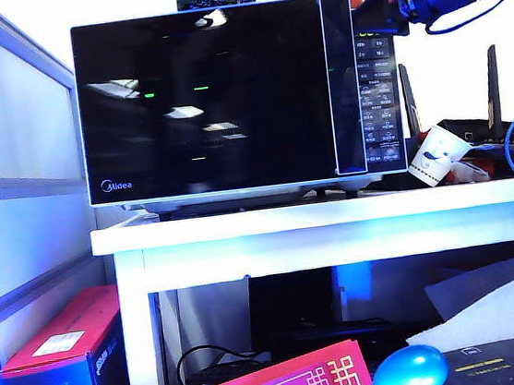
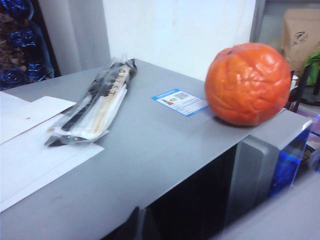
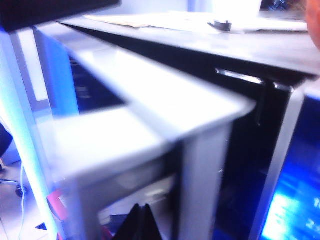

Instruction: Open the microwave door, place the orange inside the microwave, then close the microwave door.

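Opening the microwave door comes first, so bring your pinched-shut, empty right gripper behind its handle and pull outward, while the narrow left gripper waits near the orange on top.

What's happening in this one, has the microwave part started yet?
Barely. The microwave door is partly open, and the orange sits untouched on top of the microwave. The right gripper, shut and empty, is near the door's handle side at the upper right. The left gripper hovers over the microwave top, holding nothing; it is shut.
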### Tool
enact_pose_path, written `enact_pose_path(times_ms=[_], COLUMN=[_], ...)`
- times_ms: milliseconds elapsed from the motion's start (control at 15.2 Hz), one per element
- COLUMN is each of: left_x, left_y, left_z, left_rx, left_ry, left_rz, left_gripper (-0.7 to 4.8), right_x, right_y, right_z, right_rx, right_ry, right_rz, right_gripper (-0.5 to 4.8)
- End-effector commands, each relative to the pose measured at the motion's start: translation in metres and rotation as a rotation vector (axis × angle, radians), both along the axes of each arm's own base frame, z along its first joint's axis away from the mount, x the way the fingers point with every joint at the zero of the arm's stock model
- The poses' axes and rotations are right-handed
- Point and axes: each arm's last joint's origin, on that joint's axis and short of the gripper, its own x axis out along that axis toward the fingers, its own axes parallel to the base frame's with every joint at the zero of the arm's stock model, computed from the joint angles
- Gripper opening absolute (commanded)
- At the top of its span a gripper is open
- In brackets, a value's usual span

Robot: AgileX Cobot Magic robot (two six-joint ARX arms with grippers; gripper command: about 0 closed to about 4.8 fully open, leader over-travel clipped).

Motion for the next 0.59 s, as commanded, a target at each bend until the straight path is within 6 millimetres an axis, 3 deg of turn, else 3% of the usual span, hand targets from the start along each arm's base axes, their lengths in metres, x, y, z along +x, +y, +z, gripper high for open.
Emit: enact_pose_path(times_ms=[66, 593], left_x=[-0.002, 0.008], left_y=[0.000, -0.005], left_z=[0.003, -0.024], left_rx=[-0.005, 0.058], left_ry=[-0.002, 0.114], left_rz=[-0.007, -0.011], left_gripper=[-0.05, -0.05], right_x=[-0.004, -0.010], right_y=[-0.001, -0.003], right_z=[0.010, 0.020], right_rx=[0.006, 0.007], right_ry=[-0.029, -0.056], right_rz=[0.001, -0.007], right_gripper=[0.08, 0.08])
